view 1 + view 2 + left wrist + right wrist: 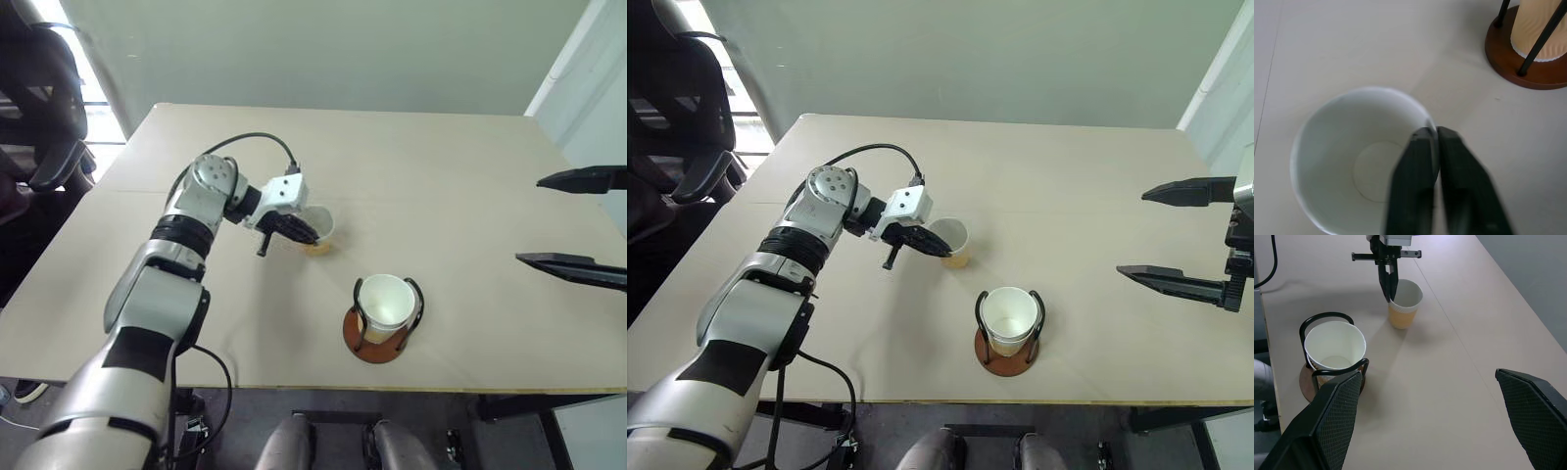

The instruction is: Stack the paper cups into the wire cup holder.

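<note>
The left gripper [933,247] has its 2 fingers pinched together on the rim of a loose cup [953,243], 1 finger inside the white wall and 1 outside, as the left wrist view shows. The cup stands upright on the table [1068,196], mouth up, its long axis vertical, and the gripper comes at it from above and from the robot's left, slanting down onto the near-left part of the rim.

From this gripper the holder [1008,345] lies to the right and closer to the robot, near but apart from the held cup. 1 cup [1009,318] already sits in it, upright between the 2 wire loops, mouth open. The next move likely turns on that offset: the held cup probably has to be lifted clear of the table, carried right and toward the robot until its base is over the seated cup's mouth, then lowered straight down with both axes kept vertical. A rim pinch could let the cup swing or tilt, so it may catch on a wire loop.

Further right, the right gripper [1176,235] hangs above the table with its jaws spread wide and nothing between them, well apart from the holder. The left arm is clearly the nearer one.
</note>
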Controlling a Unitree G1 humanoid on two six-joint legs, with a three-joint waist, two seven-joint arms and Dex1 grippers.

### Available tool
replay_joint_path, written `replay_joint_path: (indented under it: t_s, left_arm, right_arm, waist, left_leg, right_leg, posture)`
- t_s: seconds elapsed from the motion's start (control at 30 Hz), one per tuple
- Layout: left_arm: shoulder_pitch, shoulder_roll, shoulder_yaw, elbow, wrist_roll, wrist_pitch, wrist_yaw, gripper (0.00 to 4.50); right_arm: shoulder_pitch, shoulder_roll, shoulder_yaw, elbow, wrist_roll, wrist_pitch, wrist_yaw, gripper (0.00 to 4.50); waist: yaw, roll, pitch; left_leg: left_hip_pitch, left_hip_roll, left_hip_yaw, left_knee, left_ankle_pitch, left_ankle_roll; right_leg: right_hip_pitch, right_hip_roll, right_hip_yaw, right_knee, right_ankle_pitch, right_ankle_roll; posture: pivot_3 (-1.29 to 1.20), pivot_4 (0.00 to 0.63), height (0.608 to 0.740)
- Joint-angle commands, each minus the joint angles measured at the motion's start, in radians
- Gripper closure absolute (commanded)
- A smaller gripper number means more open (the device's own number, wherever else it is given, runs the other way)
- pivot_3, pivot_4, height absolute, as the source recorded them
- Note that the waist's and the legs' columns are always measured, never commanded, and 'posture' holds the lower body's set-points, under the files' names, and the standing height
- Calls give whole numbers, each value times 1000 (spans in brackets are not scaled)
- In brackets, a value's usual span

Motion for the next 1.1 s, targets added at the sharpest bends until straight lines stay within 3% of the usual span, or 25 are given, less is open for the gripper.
replay_joint_path:
  t_s: [0.03, 0.4, 0.63, 0.83, 0.97, 1.0, 1.1]
  left_arm:
    - [-4, 2, 24, 8, 26, -18, 8, 4478]
    - [-18, 32, 65, 2, 47, -33, -10, 4478]
    - [-103, 74, 94, -62, -38, 14, -58, 4478]
    - [-158, 182, -68, -395, -393, 212, -59, 4478]
    - [-160, 407, -262, -893, -920, 471, -59, 4478]
    - [-165, 437, -297, -941, -979, 474, -59, 4478]
    - [-206, 472, -411, -982, -1042, 423, -59, 4478]
  right_arm:
    - [-13, -9, -36, -4, -1, -5, 5, 0]
    - [-33, -15, 11, 24, -10, -45, 6, 0]
    - [-48, -19, 33, 41, -15, -62, 8, 0]
    - [-46, -8, -56, 30, 67, -9, 84, 0]
    - [-59, 11, -232, 13, 208, 98, 158, 0]
    - [-52, 13, -259, 4, 223, 118, 165, 0]
    - [-16, 13, -311, -29, 227, 165, 159, 0]
  waist:
    - [0, 0, 0]
    - [-1, 0, 0]
    - [-2, 0, 0]
    - [-2, 0, 0]
    - [-7, 0, 0]
    - [-7, 0, -1]
    - [-1, 1, -2]
  left_leg:
    - [0, 0, 0, 0, 0, 0]
    - [1, 0, 0, 2, 0, 0]
    - [0, 0, 0, 3, 0, 1]
    - [-1, 0, 0, 3, -1, 2]
    - [-4, 0, 1, 1, 2, -3]
    - [-4, 0, 2, -2, 6, -10]
    - [3, 0, 1, -6, 4, -10]
  right_leg:
    - [0, 0, 0, 0, 0, 0]
    - [1, 0, 0, 2, 0, 0]
    - [0, 0, 0, 2, 0, 0]
    - [0, 0, 0, 0, 0, 0]
    - [-2, 1, 1, -4, -1, 1]
    - [-2, 1, 1, -6, -2, 1]
    - [5, 0, 2, -11, -5, 0]
  posture:
    - [0, 150, 740]
    - [0, 150, 740]
    - [0, 150, 740]
    - [0, 150, 740]
    - [0, 150, 740]
    - [0, 150, 740]
    - [0, 150, 740]
